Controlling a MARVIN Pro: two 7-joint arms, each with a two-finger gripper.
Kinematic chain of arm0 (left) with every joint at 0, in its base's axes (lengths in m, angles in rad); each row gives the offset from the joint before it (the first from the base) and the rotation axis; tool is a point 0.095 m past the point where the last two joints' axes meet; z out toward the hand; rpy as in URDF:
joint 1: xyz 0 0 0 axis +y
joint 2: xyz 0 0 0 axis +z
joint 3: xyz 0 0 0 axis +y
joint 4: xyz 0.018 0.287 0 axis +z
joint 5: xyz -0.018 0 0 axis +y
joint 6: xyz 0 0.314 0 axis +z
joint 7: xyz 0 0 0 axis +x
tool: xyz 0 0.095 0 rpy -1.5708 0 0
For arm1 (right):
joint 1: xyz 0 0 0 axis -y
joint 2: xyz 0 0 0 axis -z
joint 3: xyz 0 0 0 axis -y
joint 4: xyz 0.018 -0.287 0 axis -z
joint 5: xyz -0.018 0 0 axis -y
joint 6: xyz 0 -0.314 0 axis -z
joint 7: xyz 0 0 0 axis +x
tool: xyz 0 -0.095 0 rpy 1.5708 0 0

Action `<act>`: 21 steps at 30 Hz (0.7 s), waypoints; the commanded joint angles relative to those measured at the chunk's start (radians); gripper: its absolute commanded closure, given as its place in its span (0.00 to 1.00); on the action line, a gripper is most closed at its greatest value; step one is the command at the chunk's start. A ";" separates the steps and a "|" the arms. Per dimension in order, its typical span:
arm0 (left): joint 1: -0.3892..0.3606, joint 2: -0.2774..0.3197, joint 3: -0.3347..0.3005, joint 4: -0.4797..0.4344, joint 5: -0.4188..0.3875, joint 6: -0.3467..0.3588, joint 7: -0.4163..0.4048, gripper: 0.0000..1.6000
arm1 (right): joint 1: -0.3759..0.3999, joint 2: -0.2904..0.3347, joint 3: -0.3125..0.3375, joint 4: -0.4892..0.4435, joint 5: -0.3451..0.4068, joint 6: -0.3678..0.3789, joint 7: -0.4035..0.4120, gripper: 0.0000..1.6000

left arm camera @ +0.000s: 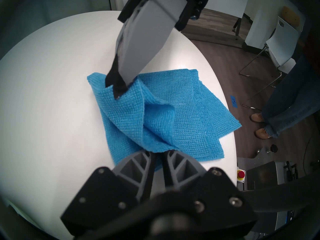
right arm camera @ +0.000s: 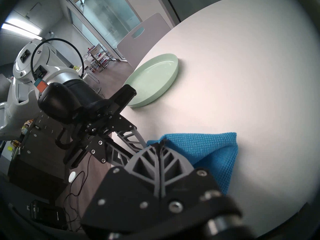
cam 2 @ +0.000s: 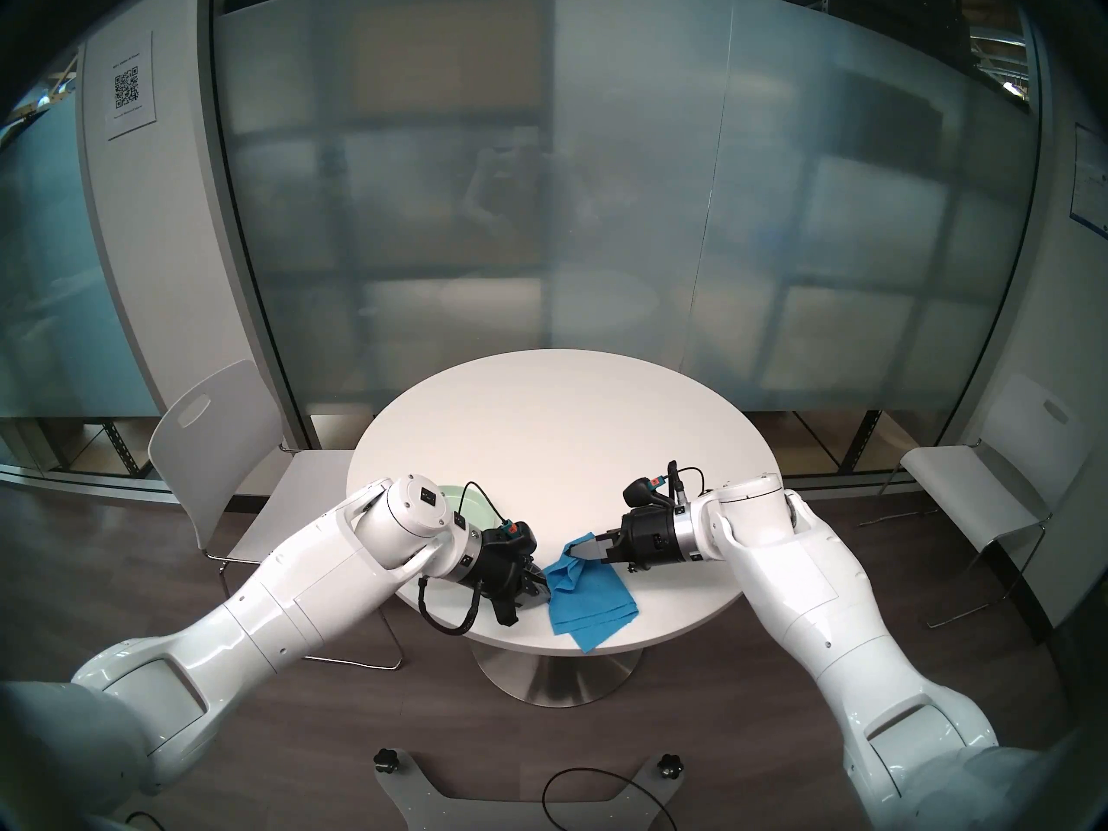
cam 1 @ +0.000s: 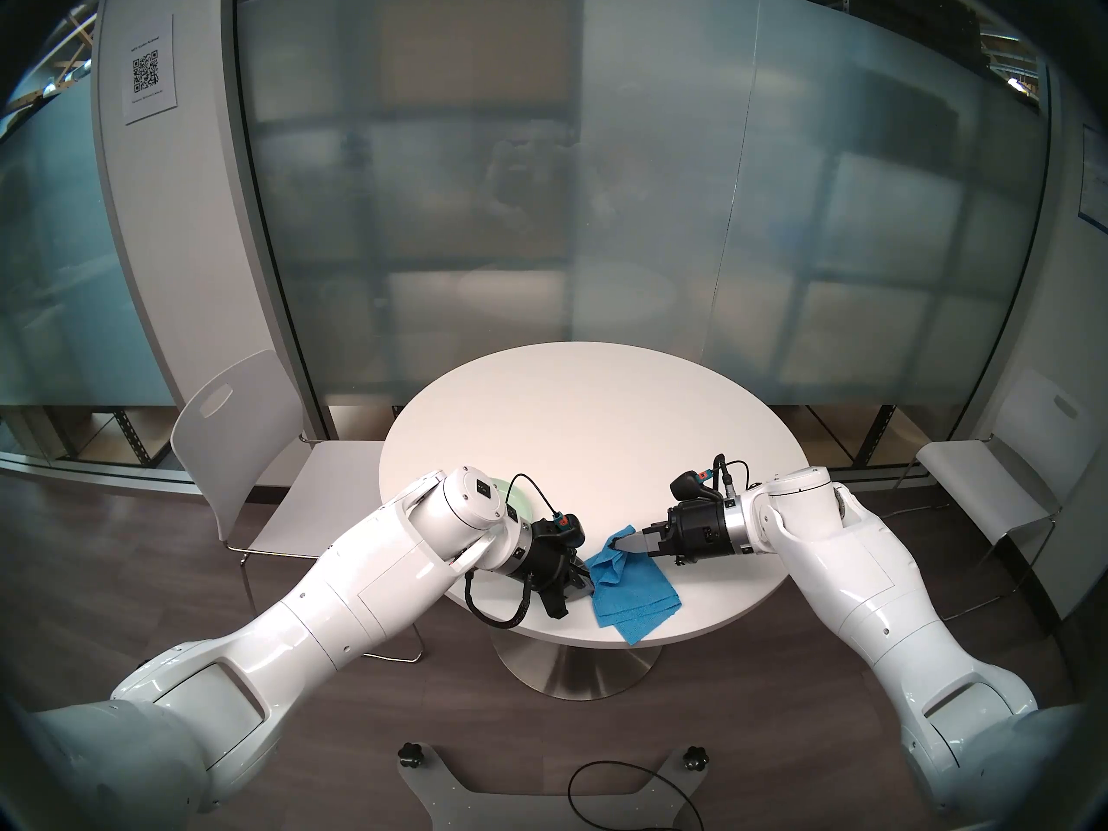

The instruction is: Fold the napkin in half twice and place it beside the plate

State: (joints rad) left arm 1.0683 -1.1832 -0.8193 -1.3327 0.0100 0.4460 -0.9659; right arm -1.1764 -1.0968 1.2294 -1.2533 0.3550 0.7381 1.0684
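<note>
A round white table (cam 1: 587, 428) is seen beneath the jaws, flanked by two white chairs (cam 1: 240, 452) (cam 1: 1019, 452). Frosted glass panels (cam 1: 539, 182) stand beyond them. A person's jeans and tan shoes (left arm camera: 258, 117) (face unseen) are glimpsed on the floor past the table's edge.

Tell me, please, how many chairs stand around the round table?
2: one white chair left of the table, another chair at its right. More may be hidden.

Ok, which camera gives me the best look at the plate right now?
The right wrist view: the plate shows nearly whole, rim and basin clear, only its near edge behind the left gripper. Both head views show just a sliver behind the left arm. The left wrist view shows only a bit of its rim.
</note>
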 commanded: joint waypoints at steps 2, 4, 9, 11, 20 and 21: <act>-0.008 0.000 -0.004 -0.008 -0.002 0.000 -0.003 0.64 | 0.064 -0.053 -0.004 0.019 0.015 -0.026 0.018 0.71; -0.007 0.001 -0.004 -0.009 -0.002 -0.001 -0.003 0.64 | 0.068 -0.057 -0.007 0.020 0.016 -0.028 0.023 0.62; -0.005 0.005 -0.006 -0.016 -0.004 0.001 -0.004 0.64 | 0.068 -0.053 -0.007 0.007 0.019 -0.025 0.036 0.49; -0.005 0.006 -0.006 -0.017 -0.005 0.000 -0.005 0.64 | 0.065 -0.051 -0.005 -0.001 0.019 -0.022 0.038 0.47; -0.004 0.007 -0.007 -0.013 -0.006 -0.003 -0.005 0.64 | 0.056 -0.046 0.008 -0.027 0.018 -0.009 0.038 0.28; -0.004 0.007 -0.007 -0.013 -0.006 -0.004 -0.005 0.64 | 0.055 -0.046 0.010 -0.029 0.019 -0.007 0.038 0.28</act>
State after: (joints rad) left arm 1.0699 -1.1788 -0.8201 -1.3352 0.0064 0.4433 -0.9694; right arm -1.1376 -1.1406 1.2270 -1.2485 0.3609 0.7185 1.1008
